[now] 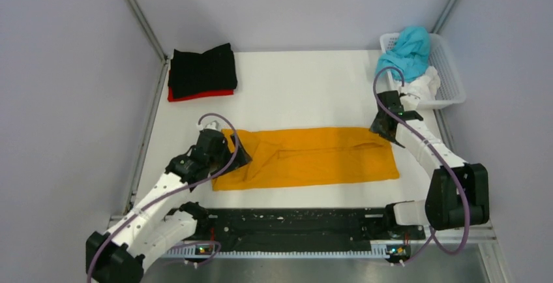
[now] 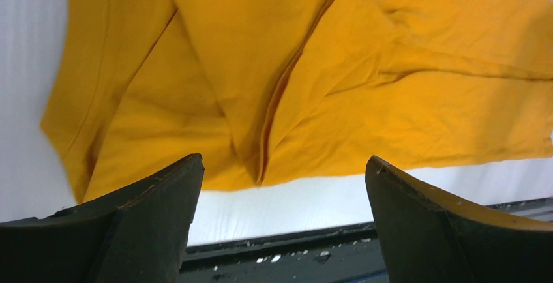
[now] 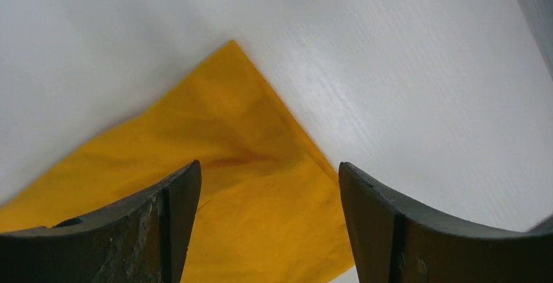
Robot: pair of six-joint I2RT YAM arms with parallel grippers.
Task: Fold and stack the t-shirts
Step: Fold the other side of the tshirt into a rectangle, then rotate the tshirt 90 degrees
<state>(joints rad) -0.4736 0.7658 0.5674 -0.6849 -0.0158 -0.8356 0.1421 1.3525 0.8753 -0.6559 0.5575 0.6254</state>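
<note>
An orange t-shirt (image 1: 306,156) lies flat on the white table as a long folded strip. My left gripper (image 1: 238,154) hangs over its left end, open, with only cloth (image 2: 313,81) and bare table between its fingers (image 2: 156,211). Above the strip's far right corner my right gripper (image 1: 383,128) is open too, and that corner (image 3: 241,133) lies loose below the jaws. A folded black t-shirt (image 1: 203,69) rests on a folded red one (image 1: 199,95) at the back left. Teal (image 1: 407,49) and white (image 1: 422,86) t-shirts are bunched in the basket.
A white lattice basket (image 1: 451,74) stands at the back right corner. Grey walls with metal posts close the table in on the left, back and right. A black rail (image 1: 293,224) runs along the near edge between the arm bases.
</note>
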